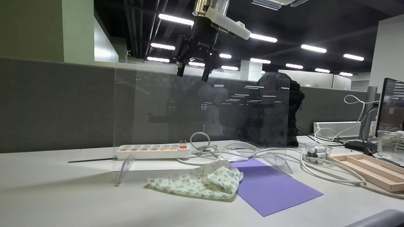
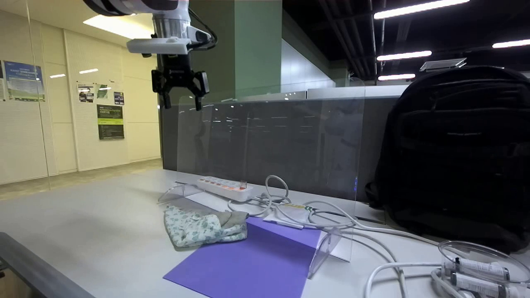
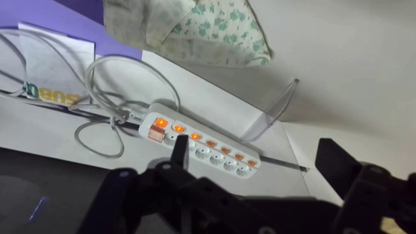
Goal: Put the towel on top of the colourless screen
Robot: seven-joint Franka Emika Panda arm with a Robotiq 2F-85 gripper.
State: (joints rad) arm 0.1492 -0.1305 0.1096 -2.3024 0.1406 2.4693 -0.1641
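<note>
Your black two-fingered gripper [image 1: 193,74] hangs wide and empty. The crumpled cream-white, green-printed cloth towel [image 1: 202,185] lies on the near side of the tall transparent plastic screen [image 1: 186,110], overlapping the left of the flat purple mat [image 1: 279,193]. Expect it light and limp; pinch deep into its bunched right end.

arm [image 2: 180,10] was only partly caught up top in an exterior view, wrist [image 2: 171,27] was held pretty much upright below it, gripper [image 2: 182,103] was pointed basically straight down, both fingers [image 3: 336,165] were spread nice and wide apart
</note>
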